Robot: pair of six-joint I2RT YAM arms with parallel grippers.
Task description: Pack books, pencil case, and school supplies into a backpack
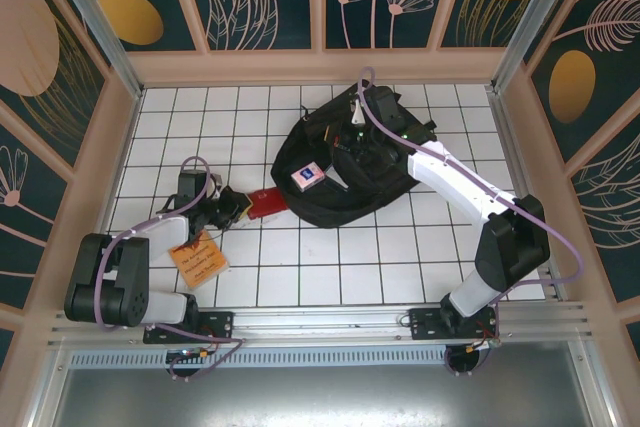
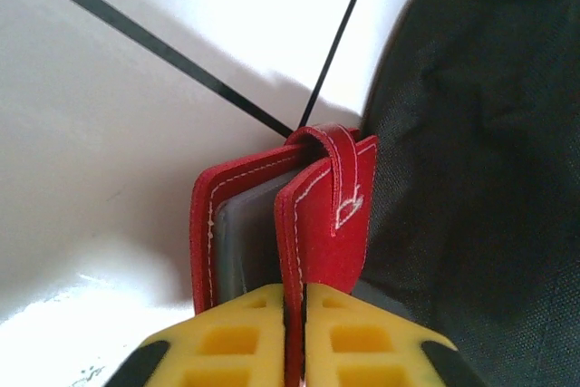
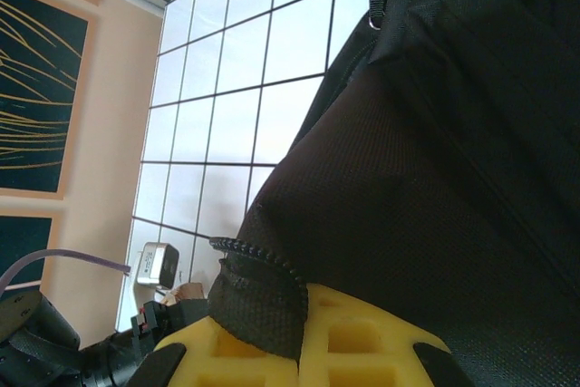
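The big black backpack [image 1: 350,162] lies in the middle of the white tiled table. A flap of its zip edge [image 3: 263,301] is pinched in my right gripper [image 3: 302,301], which is shut on it at the bag's opening [image 1: 358,132]. Just left of the backpack, my left gripper [image 2: 293,292] is shut on one cover of a red stitched case [image 2: 317,224] with a grey inside; from above the case [image 1: 266,204] touches the bag's left edge. An orange booklet [image 1: 200,257] lies near the left arm. A pink-white box with a blue patch [image 1: 308,176] lies inside the open backpack.
Beige walls [image 1: 100,157] and metal posts close in the table on the left, back and right. Bare tiles [image 1: 350,267] stretch between the backpack and the arm bases. The left arm's wrist [image 3: 159,265] shows in the right wrist view.
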